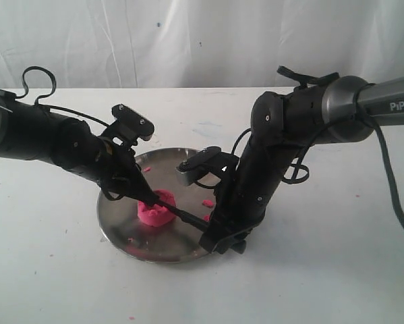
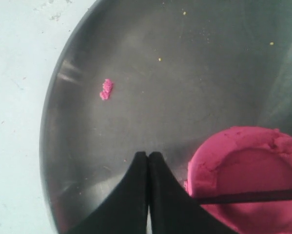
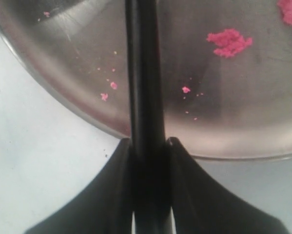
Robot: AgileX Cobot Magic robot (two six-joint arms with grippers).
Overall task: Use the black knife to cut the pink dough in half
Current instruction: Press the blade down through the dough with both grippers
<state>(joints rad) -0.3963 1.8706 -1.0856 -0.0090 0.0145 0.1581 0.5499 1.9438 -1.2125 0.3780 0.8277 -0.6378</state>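
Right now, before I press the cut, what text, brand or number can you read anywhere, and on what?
"PiPER": white letters on the right arm's grey link, at the exterior view's edge; it may be cut off there.
No other text, number or sign is readable in any view.

On the table (image 1: 323, 270) rests the plate (image 1: 119, 217); on it, left of centre, sits the dough (image 1: 154, 212), the knife (image 1: 187, 217) lying across it.

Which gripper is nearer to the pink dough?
Left. The left gripper sits beside the pink dough; the right gripper holds the black knife at the plate rim.
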